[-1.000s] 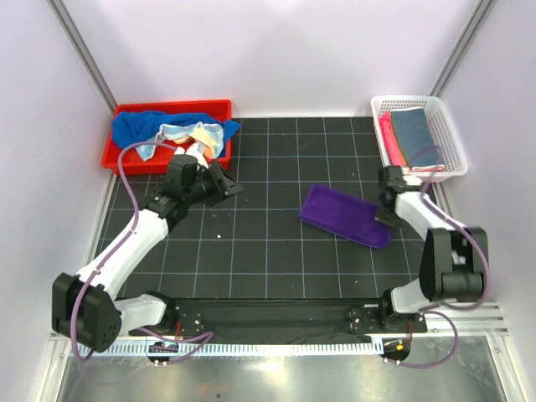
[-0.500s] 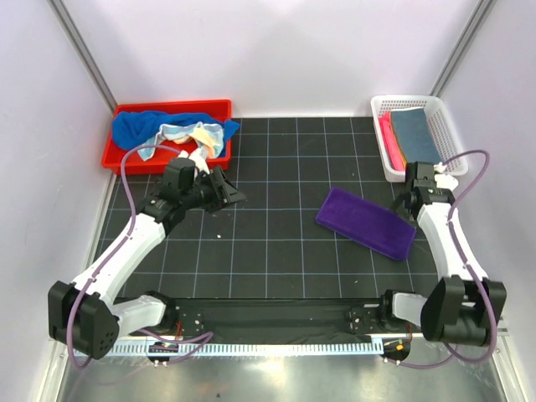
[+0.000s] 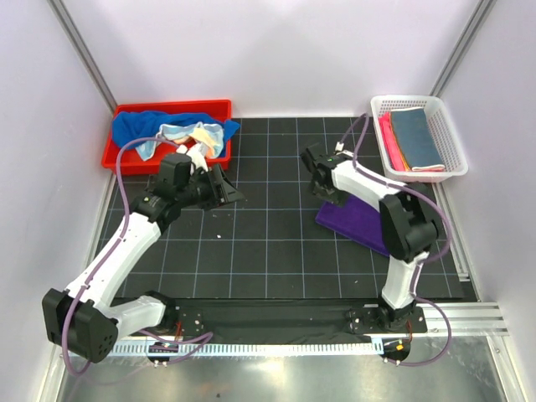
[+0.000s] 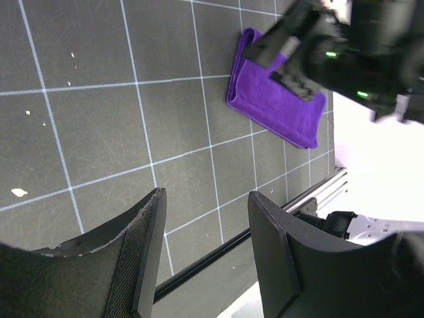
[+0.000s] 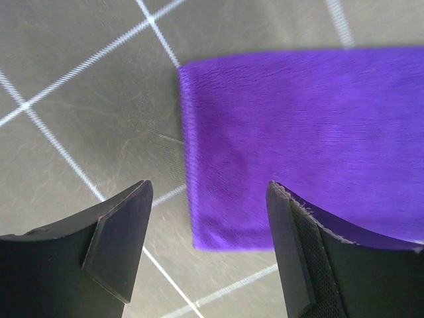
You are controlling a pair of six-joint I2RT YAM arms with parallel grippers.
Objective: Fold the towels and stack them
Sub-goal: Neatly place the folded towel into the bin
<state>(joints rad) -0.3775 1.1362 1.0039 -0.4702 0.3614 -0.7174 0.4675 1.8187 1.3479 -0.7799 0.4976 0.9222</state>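
Observation:
A folded purple towel [image 3: 360, 222] lies on the black grid mat right of centre. My right gripper [image 3: 321, 186] hovers open over its left end; in the right wrist view the purple towel [image 5: 298, 126] ends between the spread jaws of the right gripper [image 5: 209, 192], which hold nothing. My left gripper [image 3: 230, 191] is open and empty above the mat near the red bin. In the left wrist view the left gripper [image 4: 205, 199] faces the purple towel [image 4: 271, 106]. A bright blue towel [image 3: 138, 126] and a pale multicolour towel [image 3: 188, 134] lie crumpled in the bin.
The red plastic bin [image 3: 126, 161] sits at the back left. A white mesh basket [image 3: 448, 126] at the back right holds a folded slate blue towel [image 3: 414, 134] beside a pink towel [image 3: 387, 138]. White walls close in on three sides.
My right gripper let go of the purple towel's right end, opened, and swung across to its left end. The towel slid a little to the right. The left gripper opened slightly.

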